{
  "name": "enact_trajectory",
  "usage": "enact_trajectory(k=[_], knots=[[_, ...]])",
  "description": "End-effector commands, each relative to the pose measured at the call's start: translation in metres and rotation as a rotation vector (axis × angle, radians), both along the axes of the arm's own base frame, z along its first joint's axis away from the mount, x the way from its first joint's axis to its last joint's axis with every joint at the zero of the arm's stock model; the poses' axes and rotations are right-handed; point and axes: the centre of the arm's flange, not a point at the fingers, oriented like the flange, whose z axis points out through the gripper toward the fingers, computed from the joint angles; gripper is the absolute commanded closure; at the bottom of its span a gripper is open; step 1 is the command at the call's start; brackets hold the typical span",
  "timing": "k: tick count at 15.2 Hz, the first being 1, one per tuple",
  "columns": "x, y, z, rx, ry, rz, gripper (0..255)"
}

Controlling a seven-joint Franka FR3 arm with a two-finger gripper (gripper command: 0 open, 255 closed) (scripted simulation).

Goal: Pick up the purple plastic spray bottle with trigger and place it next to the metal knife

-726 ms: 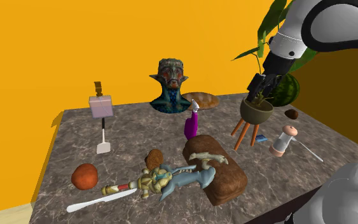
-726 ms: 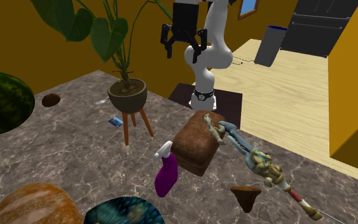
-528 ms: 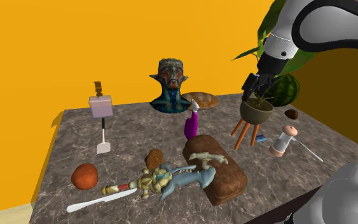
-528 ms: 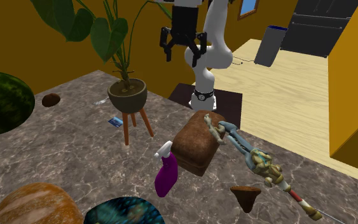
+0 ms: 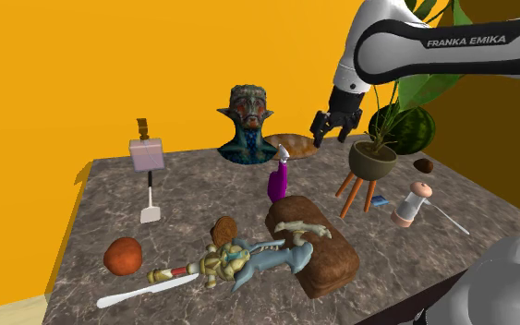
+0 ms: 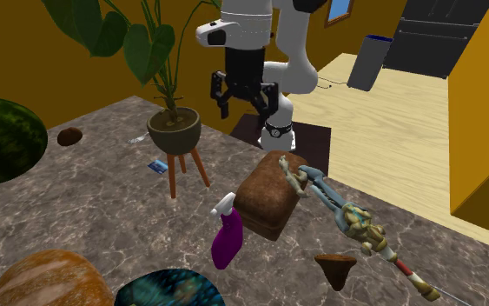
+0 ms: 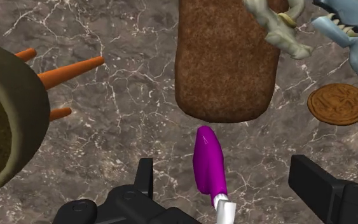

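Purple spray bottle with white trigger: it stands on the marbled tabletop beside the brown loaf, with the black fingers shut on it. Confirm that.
Not shut on it. The purple spray bottle with white trigger stands on the marbled tabletop beside the brown loaf, but the black fingers are open and clear of it, as the wrist view shows.

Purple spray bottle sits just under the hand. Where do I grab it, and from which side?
Take the purple spray bottle on its body just below the white trigger head, coming down from above. It stands upright and slim, the open gripper has a finger to each side, and the brown loaf lies beyond it, likely clear of both.
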Motion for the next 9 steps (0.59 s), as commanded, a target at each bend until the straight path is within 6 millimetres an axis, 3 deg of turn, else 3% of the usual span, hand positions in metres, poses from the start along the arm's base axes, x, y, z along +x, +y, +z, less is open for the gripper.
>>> enact_trajectory(k=[1,9], knots=[[0.024,0.002,-0.010,0.005,0.013,-0.020,0],[0.124,0.010,-0.062,0.022,0.062,-0.096,0]])
